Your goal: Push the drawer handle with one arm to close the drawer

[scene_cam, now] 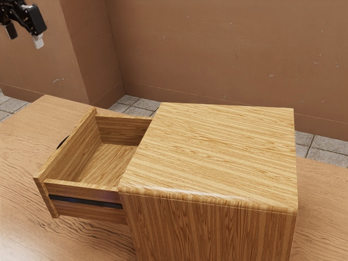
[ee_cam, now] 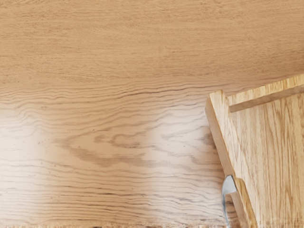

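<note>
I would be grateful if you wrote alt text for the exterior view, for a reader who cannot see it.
A boxy, striped-grain wooden cabinet stands on a brown wooden table, its matching drawer pulled out toward the exterior view's left. The black two-finger claw hangs open near the upper-left corner, clear of the drawer.

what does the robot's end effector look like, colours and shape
The end effector is mostly black, an angular, blocky body with two short fingers. The finger nearer the exterior view's right ends in a pale grey, squarish tip; the other looks dark. I can't make out any markings.
</note>
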You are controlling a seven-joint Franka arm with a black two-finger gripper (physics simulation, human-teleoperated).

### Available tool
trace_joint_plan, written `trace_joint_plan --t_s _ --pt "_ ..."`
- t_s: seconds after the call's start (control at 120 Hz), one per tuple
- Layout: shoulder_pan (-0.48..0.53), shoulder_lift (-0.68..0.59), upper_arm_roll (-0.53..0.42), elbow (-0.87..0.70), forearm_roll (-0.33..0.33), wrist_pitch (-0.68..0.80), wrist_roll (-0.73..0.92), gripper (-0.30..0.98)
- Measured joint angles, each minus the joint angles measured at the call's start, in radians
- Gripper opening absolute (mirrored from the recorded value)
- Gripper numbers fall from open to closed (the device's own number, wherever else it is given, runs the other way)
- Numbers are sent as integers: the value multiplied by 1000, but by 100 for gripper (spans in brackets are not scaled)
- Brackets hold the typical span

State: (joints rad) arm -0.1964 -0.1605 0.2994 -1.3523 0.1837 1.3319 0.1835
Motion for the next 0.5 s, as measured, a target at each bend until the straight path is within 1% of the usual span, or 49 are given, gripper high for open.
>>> trace_joint_plan --t_s 0.117,0.283,0.4,0.5 --pt "7 -2 3 -14 5 -26 31 69" --pt "11 -6 -1 -63 1 -17 62 68" --pt "11 -51 -3 -129 2 -27 81 48" --pt "11 -65 -3 -193 23 -37 103 31"
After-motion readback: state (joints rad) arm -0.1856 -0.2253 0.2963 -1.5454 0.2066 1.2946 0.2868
